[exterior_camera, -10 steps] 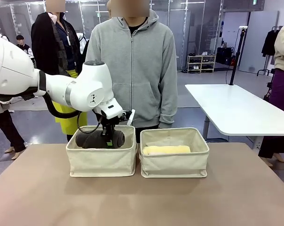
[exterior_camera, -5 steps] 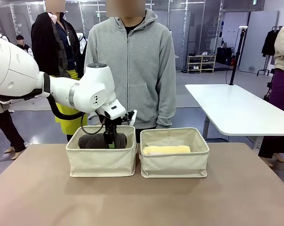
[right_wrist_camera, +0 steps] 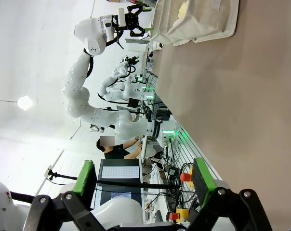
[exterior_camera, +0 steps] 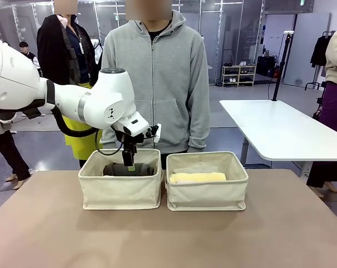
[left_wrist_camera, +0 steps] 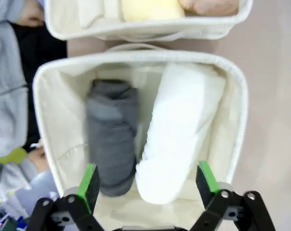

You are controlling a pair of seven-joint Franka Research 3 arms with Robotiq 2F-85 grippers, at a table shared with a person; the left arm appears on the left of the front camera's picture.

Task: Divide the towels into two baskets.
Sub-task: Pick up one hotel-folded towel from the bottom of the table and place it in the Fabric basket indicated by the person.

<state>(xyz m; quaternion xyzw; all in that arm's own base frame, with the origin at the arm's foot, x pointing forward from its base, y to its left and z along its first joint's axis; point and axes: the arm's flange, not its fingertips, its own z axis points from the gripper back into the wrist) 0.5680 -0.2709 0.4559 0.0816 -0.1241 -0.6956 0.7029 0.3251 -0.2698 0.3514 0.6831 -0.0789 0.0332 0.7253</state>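
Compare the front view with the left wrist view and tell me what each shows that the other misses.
Front view alone: the left arm reaching over the left basket.

Left wrist view alone: the white towel lying beside the dark grey towel in that basket, and the open left gripper above them, holding nothing.

Both: a person in a grey hoodie, the dark grey towel, both baskets, and the pale yellow towel in the right basket.

Dark grey towel (left_wrist_camera: 112, 139) beside white towel (left_wrist_camera: 181, 134) in one cream basket (left_wrist_camera: 234, 96); pale yellow towel (exterior_camera: 197, 177) in the other basket (exterior_camera: 207, 195).
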